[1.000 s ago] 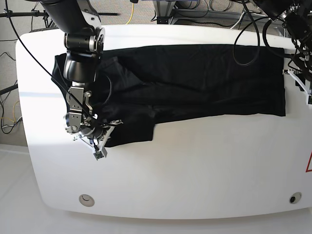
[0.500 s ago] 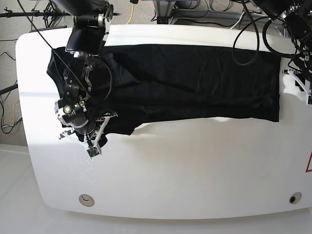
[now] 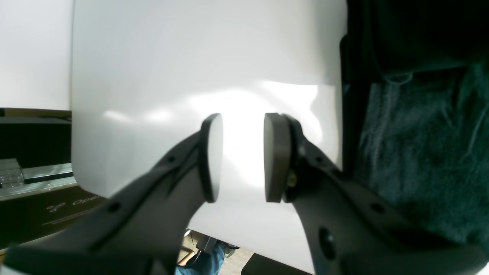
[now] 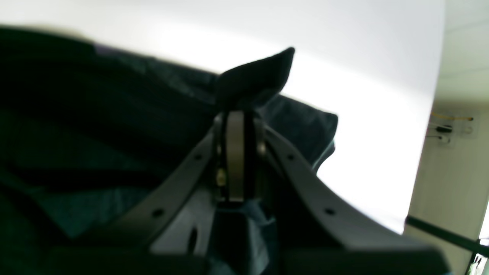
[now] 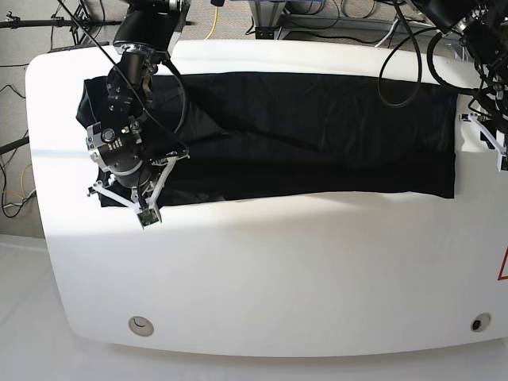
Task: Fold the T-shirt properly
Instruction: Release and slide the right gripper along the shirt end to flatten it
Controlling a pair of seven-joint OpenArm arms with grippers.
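The black T-shirt [image 5: 317, 135] lies spread across the back half of the white table [image 5: 278, 270], with creases and a doubled layer at its left end. My right gripper [image 5: 171, 159] is over that left end. In the right wrist view it [image 4: 238, 152] is shut on a pinch of the T-shirt, and a peak of fabric [image 4: 259, 74] sticks out past the jaws. My left gripper [image 3: 242, 156] is open and empty above bare table just off the shirt's right edge [image 3: 420, 133]. It shows in the base view at the far right [image 5: 486, 135].
Cables [image 5: 397, 55] hang over the table's back right edge. A round fitting [image 5: 140, 324] sits near the front left edge and another [image 5: 476, 323] near the front right. A red marking [image 5: 503, 266] is at the right edge.
My right gripper has moved back and left with the held fabric, drawing the shirt's hanging lower-left flap up. The shirt's front edge now runs nearly straight. The left arm has not moved.
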